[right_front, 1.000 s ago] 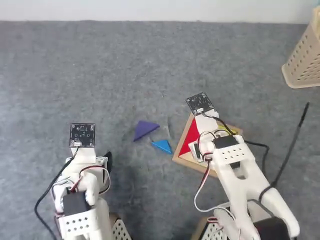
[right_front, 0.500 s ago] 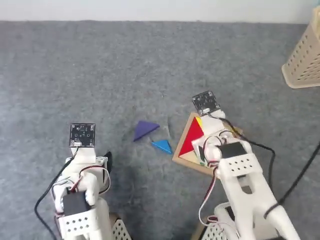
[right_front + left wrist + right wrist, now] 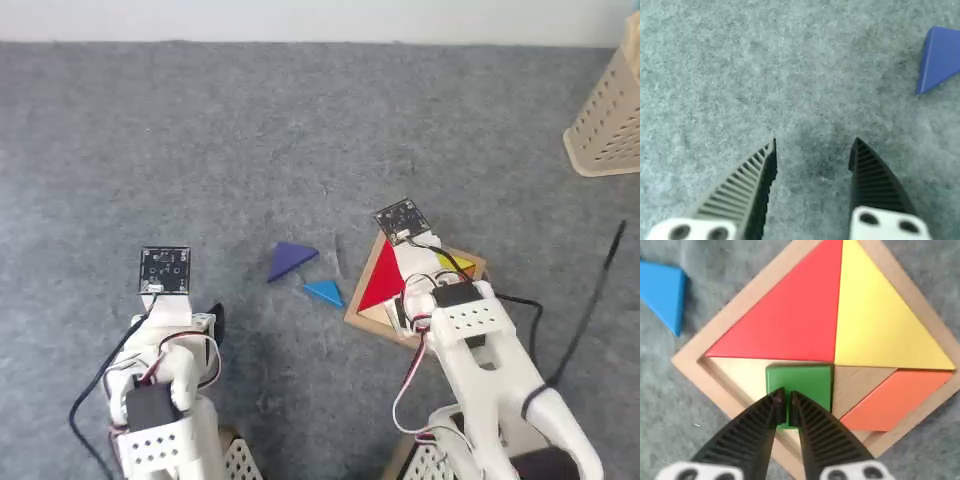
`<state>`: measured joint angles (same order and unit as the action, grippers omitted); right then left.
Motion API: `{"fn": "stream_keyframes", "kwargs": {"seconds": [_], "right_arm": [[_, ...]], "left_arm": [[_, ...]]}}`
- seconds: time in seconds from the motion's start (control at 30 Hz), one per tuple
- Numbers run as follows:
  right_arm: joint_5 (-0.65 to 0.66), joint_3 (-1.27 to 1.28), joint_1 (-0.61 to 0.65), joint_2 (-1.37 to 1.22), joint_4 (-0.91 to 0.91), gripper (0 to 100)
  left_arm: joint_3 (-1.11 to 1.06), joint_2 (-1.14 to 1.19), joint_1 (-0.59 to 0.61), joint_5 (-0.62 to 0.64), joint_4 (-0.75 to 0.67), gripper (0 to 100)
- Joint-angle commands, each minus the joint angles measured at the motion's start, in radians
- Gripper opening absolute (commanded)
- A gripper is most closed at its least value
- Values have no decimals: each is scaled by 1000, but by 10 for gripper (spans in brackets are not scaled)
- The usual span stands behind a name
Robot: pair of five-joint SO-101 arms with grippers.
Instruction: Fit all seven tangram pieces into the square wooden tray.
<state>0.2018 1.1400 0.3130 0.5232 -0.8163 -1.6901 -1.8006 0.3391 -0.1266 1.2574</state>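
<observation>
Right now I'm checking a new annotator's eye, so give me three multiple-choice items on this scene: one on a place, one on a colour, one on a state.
1. Where is the blue triangle?
A. on the carpet beside the tray
B. inside the tray
C. held in a gripper

2. What colour is the square piece in the tray?
A. purple
B. orange
C. green

3. How is the left gripper?
A. shut on a piece
B. open over carpet
C. shut and empty

Answers:
1 A: the high view shows it lying on carpet, clear of the tray's rim.
2 C: the right wrist view shows it green, below the red and yellow triangles.
3 B: its jaws stand apart with nothing but carpet between them.
</observation>
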Motion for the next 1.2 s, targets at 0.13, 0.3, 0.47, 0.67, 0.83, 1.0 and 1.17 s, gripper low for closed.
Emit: {"fn": "stream_keyframes", "kwargs": {"seconds": [0.13,0.3,0.47,0.67,0.83,1.0,1.17], "right_arm": [[9,-83,-102,-22,1,13],[-66,-176,-143,105,-150,43],[-68,-238,-214,217,-377,125],[-11,-147,-228,202,-418,144],[-11,-77,-229,151,-346,144],[-11,-28,-229,70,-249,141],[-12,-32,-232,-13,-232,141]], "left_arm": [[4,-17,5,8,6,225],[4,-17,5,8,6,225],[4,-17,5,8,6,225],[4,-17,5,8,6,225],[4,-17,5,8,6,225],[4,-17,5,8,6,225],[4,-17,5,8,6,225]]}}
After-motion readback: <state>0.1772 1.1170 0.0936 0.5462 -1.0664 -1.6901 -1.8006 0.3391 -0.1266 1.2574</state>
